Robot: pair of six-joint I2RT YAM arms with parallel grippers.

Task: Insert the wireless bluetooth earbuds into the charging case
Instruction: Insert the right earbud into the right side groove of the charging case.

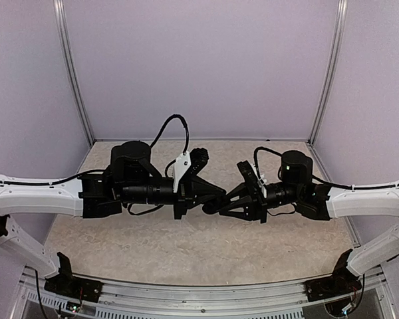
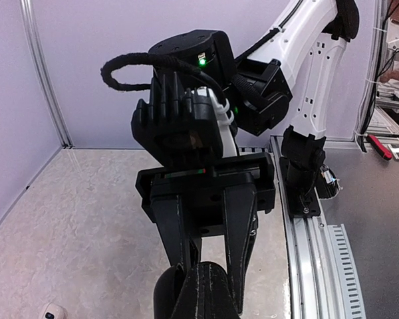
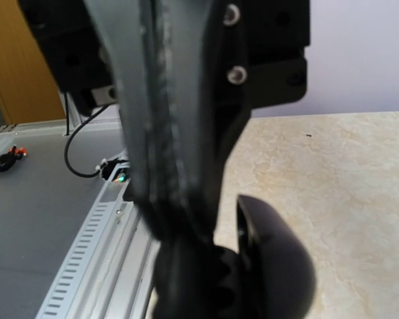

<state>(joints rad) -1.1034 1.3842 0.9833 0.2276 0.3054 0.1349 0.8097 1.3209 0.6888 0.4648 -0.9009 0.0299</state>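
Both grippers meet tip to tip above the middle of the table. My left gripper (image 1: 219, 193) has its two fingers pressed together into one ribbed point (image 2: 209, 292). I cannot see anything between them. My right gripper (image 1: 213, 207) faces it with its fingers (image 2: 241, 226) apart around a black pebble-shaped charging case (image 3: 279, 266). The case's lid stands open, and its rounded edge also shows in the left wrist view (image 2: 161, 292). The left gripper's fingertips (image 3: 166, 133) reach down at the open case. The earbuds are hidden.
A small white object (image 2: 52, 311) lies on the marbled table (image 1: 186, 246) at the lower left edge of the left wrist view. The metal rail (image 2: 319, 266) and the right arm's base (image 2: 306, 173) run along the table's near edge. Lilac walls close in the back and sides.
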